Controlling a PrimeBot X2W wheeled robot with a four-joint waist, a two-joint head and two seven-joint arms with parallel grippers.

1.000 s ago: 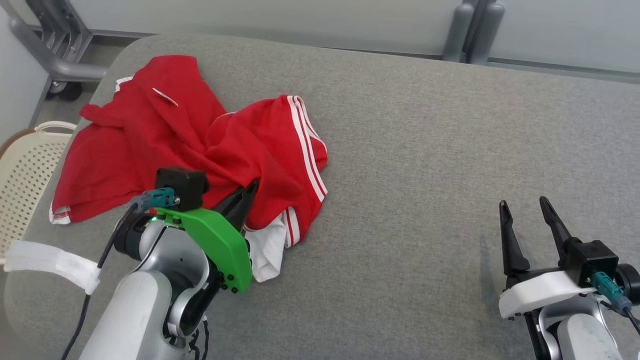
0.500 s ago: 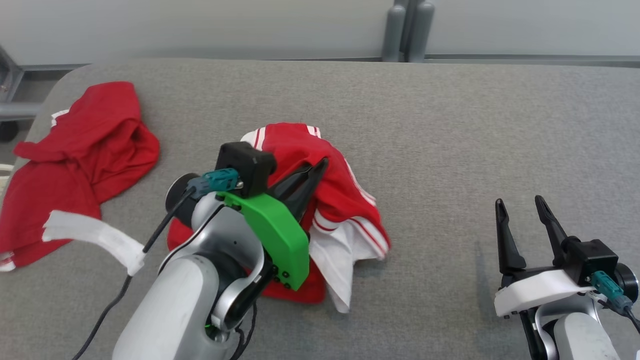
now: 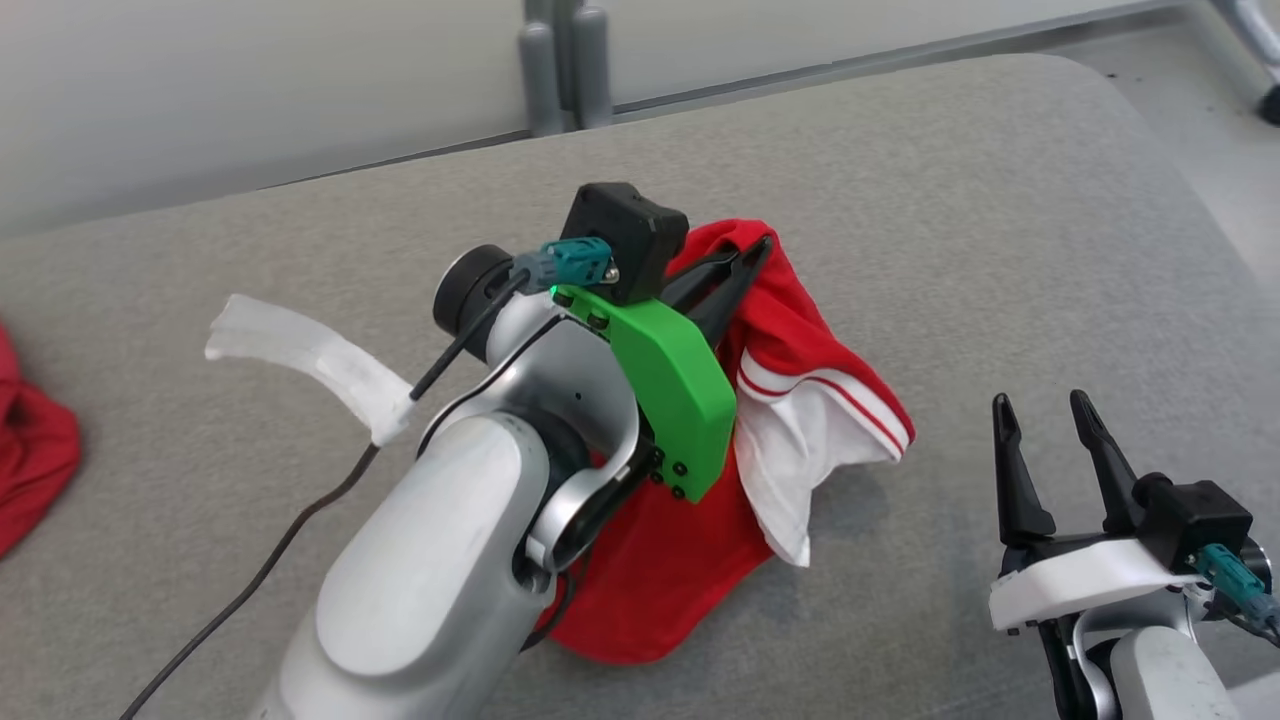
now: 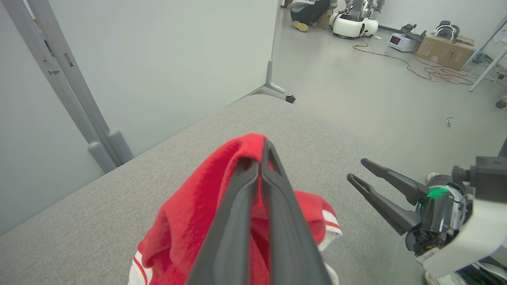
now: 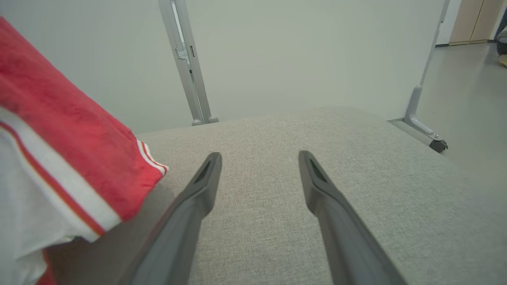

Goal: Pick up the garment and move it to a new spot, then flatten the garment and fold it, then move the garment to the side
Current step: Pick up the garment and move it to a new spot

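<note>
Pinches a red fold of the garment (image 3: 790, 320) in the left tool (image 3: 755, 250), both fingers pressed together on the cloth. Lets the rest hang below the tips, white panel and striped trim toward the right, red lower end down at the counter (image 3: 950, 200) beside the forearm. Holds the right tool (image 3: 1040, 400) released and empty, fingers spread, low over bare counter, near the garment but apart. From the head, catches a second red cloth (image 3: 30, 460) at the left edge. From the left wrist, takes in open floor past the counter's end, with a cardboard box (image 4: 443, 49) and loose cables (image 4: 431, 73). From the right wrist, meets the striped hem close at the left.
</note>
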